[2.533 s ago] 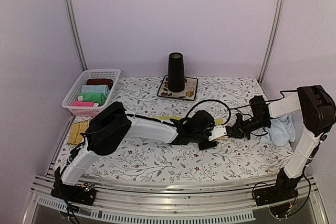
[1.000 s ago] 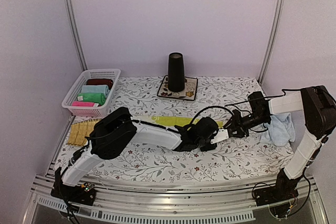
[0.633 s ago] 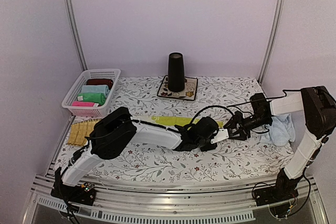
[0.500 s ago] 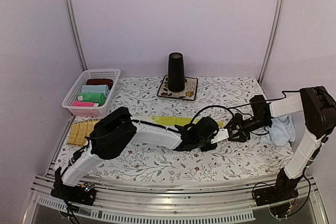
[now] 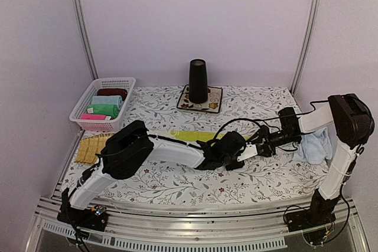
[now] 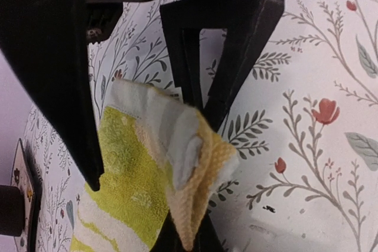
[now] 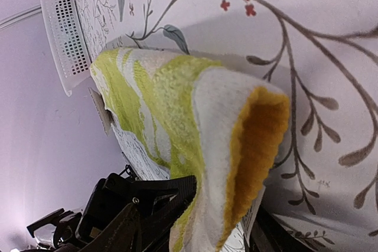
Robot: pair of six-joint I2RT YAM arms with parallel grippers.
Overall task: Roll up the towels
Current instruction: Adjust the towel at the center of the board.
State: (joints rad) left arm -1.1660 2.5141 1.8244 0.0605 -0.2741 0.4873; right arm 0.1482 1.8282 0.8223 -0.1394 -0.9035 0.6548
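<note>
**Item:** yellow-green towel [image 5: 195, 136]. It lies as a long flat strip across the middle of the surface [image 5: 177, 184], with its right-hand end raised off the printed cloth. No roll has formed yet, so the rolling looks barely begun.

**Held by:** left tool [image 6: 142, 205], clamped tight on a corner of the raised end with the fabric doubled between its fingers. This probably keeps the edge up and taut so a first turn can be started.

**Attended by:** right tool [image 5: 260, 146]. Its jaws stand apart on either side of the same end and no pinch is evident. It seems placed to take the other corner.

**Second item:** light blue towel [image 5: 316, 144], crumpled at the right edge of the surface beside the right arm, well apart from the first.

**Surroundings:**
- white basket [image 5: 82, 110] of rolled cloths, far left
- straw tray [image 5: 88, 149], near left
- black cup [image 5: 198, 81] on a flowered mat [image 5: 214, 105], back centre

**View notes:**
- The overhead view alone gives the strip's full length and both towels, but the arms hide the grip.
- The left wrist view alone shows the pinch.
- The right wrist view alone shows the raised end curling thickly, with a deeper yellow inner face.
</note>
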